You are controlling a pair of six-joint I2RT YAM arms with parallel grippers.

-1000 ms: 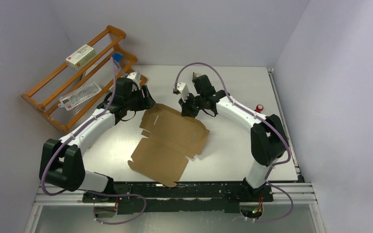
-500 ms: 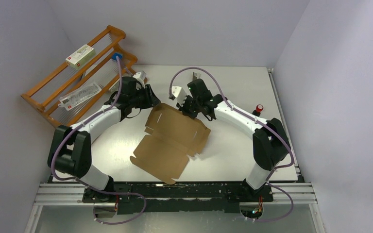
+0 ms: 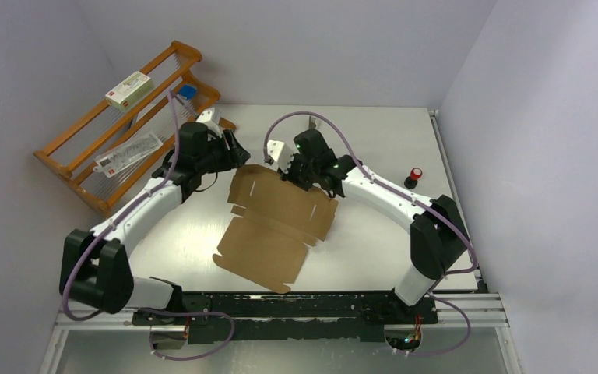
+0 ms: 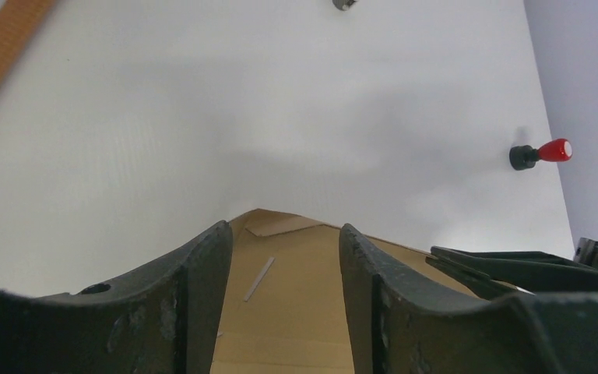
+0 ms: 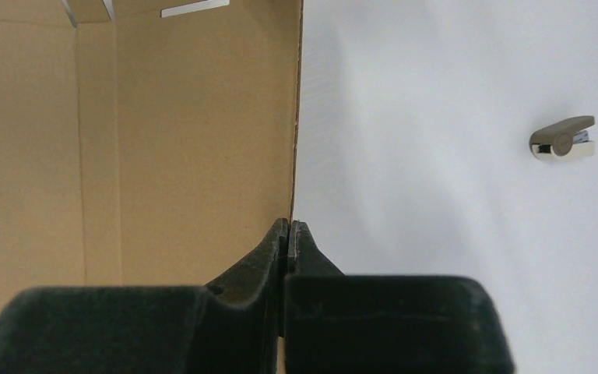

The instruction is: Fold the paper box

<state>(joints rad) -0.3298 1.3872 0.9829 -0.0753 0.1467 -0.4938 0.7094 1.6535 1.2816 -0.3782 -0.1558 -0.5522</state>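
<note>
The paper box [image 3: 276, 222] is a flat brown die-cut sheet with flaps and slits, lying in the middle of the table. My right gripper [image 3: 290, 173] is at the sheet's far edge. The right wrist view shows that gripper [image 5: 289, 224] shut on the thin cardboard edge [image 5: 296, 117], with the brown panel [image 5: 163, 140] filling the left side. My left gripper [image 3: 240, 153] hovers at the sheet's far left corner. It [image 4: 284, 227] is open, and the cardboard corner [image 4: 280, 273] shows between its fingers without being pinched.
A wooden rack [image 3: 93, 125] stands at the back left, holding a white carton with red print [image 3: 129, 88] and a clear packet [image 3: 128, 152]. A red-capped knob [image 3: 415, 174] sits right of the arms. A small beige object [image 5: 562, 140] lies on the far table.
My right gripper has turned in place at the sheet's far edge, and the sheet has turned slightly with it. The left arm reached in toward the corner, then drew back a little.
</note>
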